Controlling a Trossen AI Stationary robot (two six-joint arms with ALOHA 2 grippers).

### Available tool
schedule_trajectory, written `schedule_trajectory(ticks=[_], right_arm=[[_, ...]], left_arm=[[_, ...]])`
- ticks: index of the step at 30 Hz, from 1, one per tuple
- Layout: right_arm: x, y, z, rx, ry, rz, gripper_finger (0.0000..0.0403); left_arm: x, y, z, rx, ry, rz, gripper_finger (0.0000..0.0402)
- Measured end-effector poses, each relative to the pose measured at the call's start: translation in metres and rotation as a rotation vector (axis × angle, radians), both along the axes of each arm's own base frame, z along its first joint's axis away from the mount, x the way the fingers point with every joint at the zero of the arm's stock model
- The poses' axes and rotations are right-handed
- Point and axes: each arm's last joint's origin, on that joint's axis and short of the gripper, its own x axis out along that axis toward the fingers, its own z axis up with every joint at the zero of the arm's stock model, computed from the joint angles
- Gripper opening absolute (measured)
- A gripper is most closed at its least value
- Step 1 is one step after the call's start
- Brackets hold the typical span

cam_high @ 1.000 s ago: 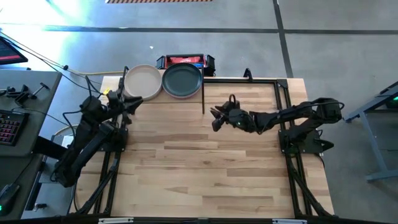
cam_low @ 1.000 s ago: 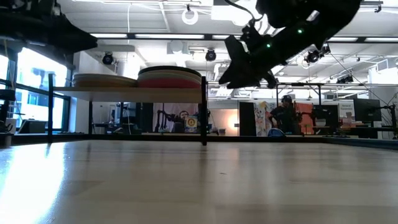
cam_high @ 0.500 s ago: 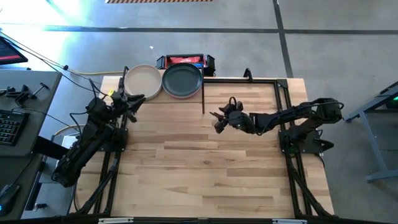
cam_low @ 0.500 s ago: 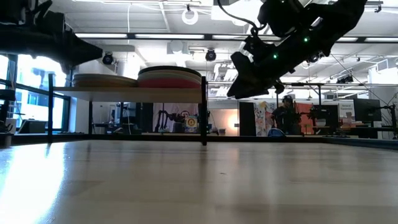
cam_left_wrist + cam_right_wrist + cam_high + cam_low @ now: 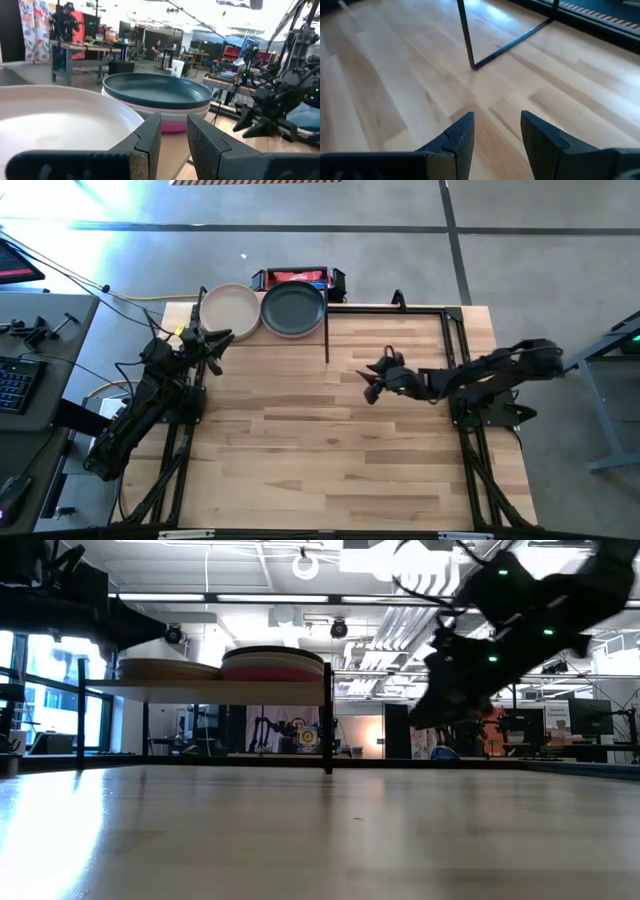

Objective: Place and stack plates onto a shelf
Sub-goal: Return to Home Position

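Right claw (image 5: 370,383): fingers apart, empty, above the surface (image 5: 330,450). Left claw (image 5: 219,340): fingers slightly apart, empty, beside the shelf (image 5: 200,686) carrying two plate stacks (image 5: 272,665).

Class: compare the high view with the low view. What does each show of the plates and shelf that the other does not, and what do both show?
Only the high view shows the top faces: a beige plate beside a dark grey plate. Only the low view shows the stacks side-on, a pink layer under the dark top, and the shelf raised on thin black legs. Both show two stacks side by side on the shelf, the left gripper near the beige stack and the right gripper out over the table.
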Motion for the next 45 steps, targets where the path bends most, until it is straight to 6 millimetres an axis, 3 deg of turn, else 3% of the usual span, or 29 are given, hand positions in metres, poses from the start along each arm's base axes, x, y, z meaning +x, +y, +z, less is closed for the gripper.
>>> schedule_trajectory(ticks=[9, 17, 28, 34, 45], right_arm=[[-0.068, 0.001, -0.006, -0.039, -0.129, -0.042, 0.0142], [-0.102, 0.005, -0.018, -0.018, -0.192, 0.026, 0.0142], [-0.108, 0.005, -0.02, -0.173, -0.035, 0.115, 0.0142], [-0.113, 0.005, -0.03, -0.108, 0.051, 0.082, 0.0142], [-0.114, 0.006, -0.032, -0.049, 0.051, 0.119, 0.0142]], left_arm=[[-0.002, 0.002, 0.001, -0.05, -0.05, 0.101, 0.008], [-0.003, 0.003, 0.001, -0.054, -0.058, 0.143, 0.008], [-0.003, 0.003, 0.001, -0.057, -0.057, 0.142, 0.008], [-0.003, 0.003, 0.001, -0.058, -0.057, 0.142, 0.008], [0.001, 0.0, 0.001, -0.068, -0.059, 0.109, 0.008]])
